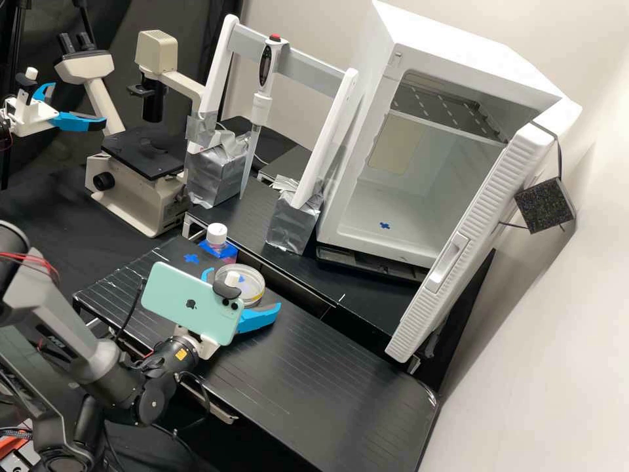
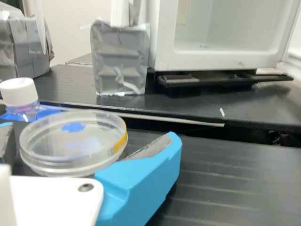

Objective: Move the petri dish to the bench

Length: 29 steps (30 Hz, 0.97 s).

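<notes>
My gripper [image 1: 243, 289] is low over the near black bench [image 1: 341, 373], partly behind the phone, its two blue fingers spread apart. The clear round petri dish [image 1: 252, 276] lies between them, flat on the bench as far as can be seen. In the wrist view the gripper [image 2: 89, 131] is open around the petri dish [image 2: 94, 141], which has a yellow mark on its rim. A gap shows between the right finger's grey pad [image 2: 153, 147] and the dish; the other finger is mostly cut off. Blue shows through the dish.
A white-capped bottle [image 1: 217, 235] stands close behind the dish, beside a blue mark [image 1: 191, 258]. Behind the bench's back edge are foil-wrapped stand feet [image 1: 293, 223], a pipette [image 1: 261, 108] and an open white incubator [image 1: 386, 203]. A microscope [image 1: 134, 190] stands at the back left.
</notes>
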Tool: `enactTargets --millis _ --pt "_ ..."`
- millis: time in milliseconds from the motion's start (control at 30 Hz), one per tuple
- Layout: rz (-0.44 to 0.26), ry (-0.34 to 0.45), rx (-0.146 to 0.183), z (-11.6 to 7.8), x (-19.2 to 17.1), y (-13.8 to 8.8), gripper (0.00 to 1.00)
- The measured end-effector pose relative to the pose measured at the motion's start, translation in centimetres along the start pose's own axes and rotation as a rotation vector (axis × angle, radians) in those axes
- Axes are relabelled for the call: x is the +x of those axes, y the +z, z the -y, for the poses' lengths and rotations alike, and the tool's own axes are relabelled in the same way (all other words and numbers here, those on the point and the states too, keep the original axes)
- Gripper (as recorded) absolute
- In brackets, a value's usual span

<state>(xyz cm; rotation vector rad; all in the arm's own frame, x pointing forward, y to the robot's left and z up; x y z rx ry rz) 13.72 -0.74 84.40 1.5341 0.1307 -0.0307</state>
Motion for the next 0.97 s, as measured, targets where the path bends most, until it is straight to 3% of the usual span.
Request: enactTargets --millis 100,233,467,500,633,767,833,967 --pt "-0.044 0.027 -0.064 -0.1 -0.3 -1.4 1.00" --pt "-0.115 0.064 -0.094 -0.2 -0.3 -2.9 1.00" --pt "-0.213 0.109 -0.010 -0.6 0.5 -4.2 1.00" --pt "-0.229 0.120 0.028 -0.7 0.9 -4.5 1.00" --pt "-0.224 0.238 0.110 -1.0 2.0 -5.3 1.00" --pt "-0.223 0.291 0.134 -0.6 2.8 -5.6 1.00" --pt "-0.213 0.269 0.155 -0.2 3.2 -5.4 1.00" --pt "-0.214 0.259 0.157 0.0 3.3 -5.4 1.00"
